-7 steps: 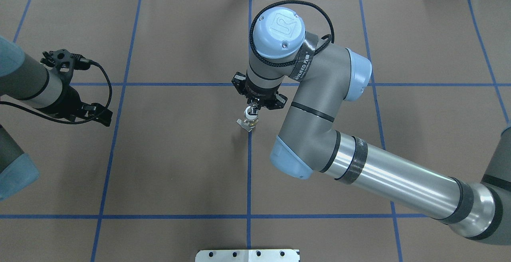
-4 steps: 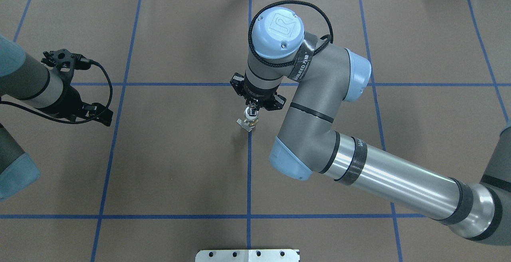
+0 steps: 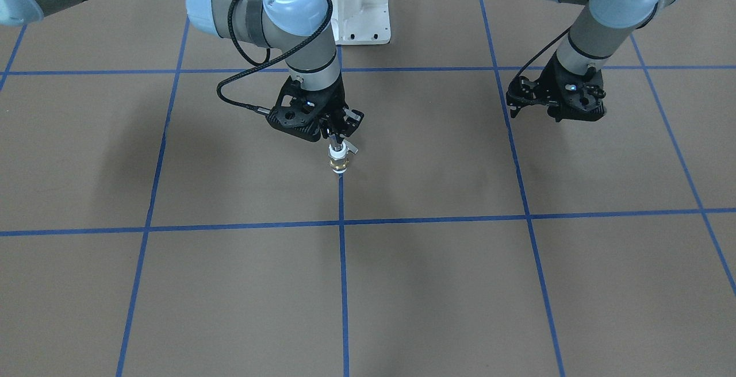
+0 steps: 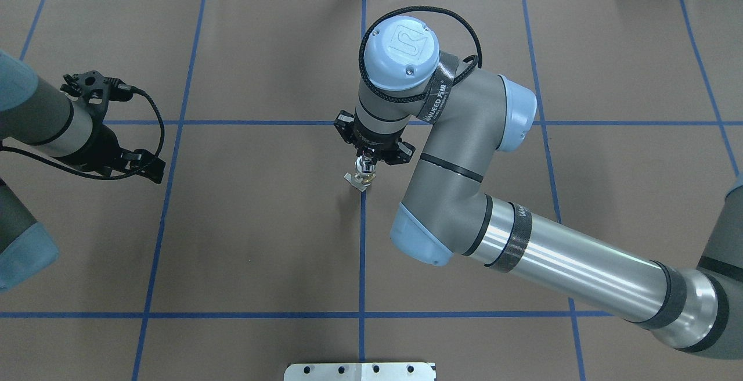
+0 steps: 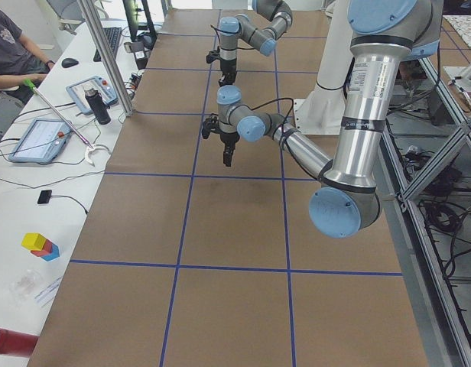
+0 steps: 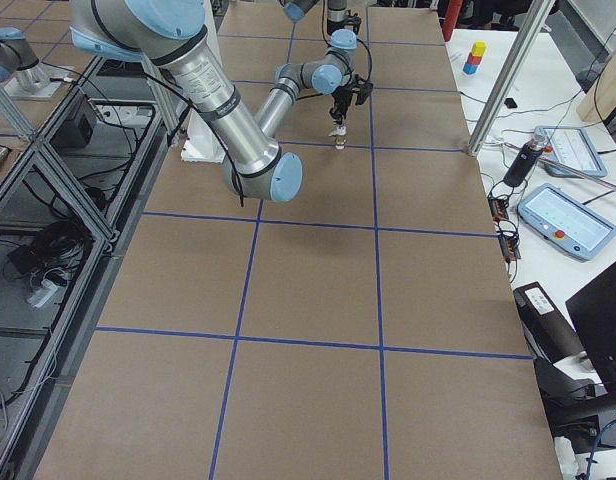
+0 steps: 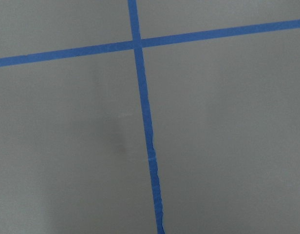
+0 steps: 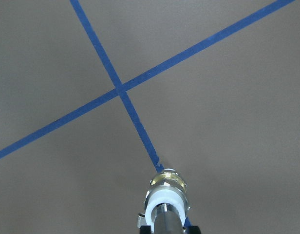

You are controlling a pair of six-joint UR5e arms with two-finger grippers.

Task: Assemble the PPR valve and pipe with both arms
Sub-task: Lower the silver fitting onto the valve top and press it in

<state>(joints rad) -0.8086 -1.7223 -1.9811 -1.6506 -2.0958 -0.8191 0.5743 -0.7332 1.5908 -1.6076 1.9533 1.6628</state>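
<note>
The PPR valve point(image 3: 338, 162) is upright at the table's middle on a blue tape line, with white ring ends, a brass band and a grey lever point(image 3: 352, 148). It also shows in the overhead view point(image 4: 364, 176). The silvery pipe point(image 8: 167, 222) goes into the valve's top white ring point(image 8: 164, 197). My right gripper point(image 3: 338, 138) points down and is shut on the pipe above the valve. I cannot tell whether the valve touches the table. My left gripper point(image 3: 512, 107) is far off to the side, low over the table, open and empty.
The table is brown paper with a blue tape grid point(image 4: 362, 253). The white pedestal base point(image 3: 359, 15) stands behind the valve. A metal plate point(image 4: 360, 371) sits at the near edge. My right forearm point(image 4: 569, 265) spans the right half.
My right wrist and elbow have shifted slightly left. The valve stays in the same spot. My left arm has not moved.
</note>
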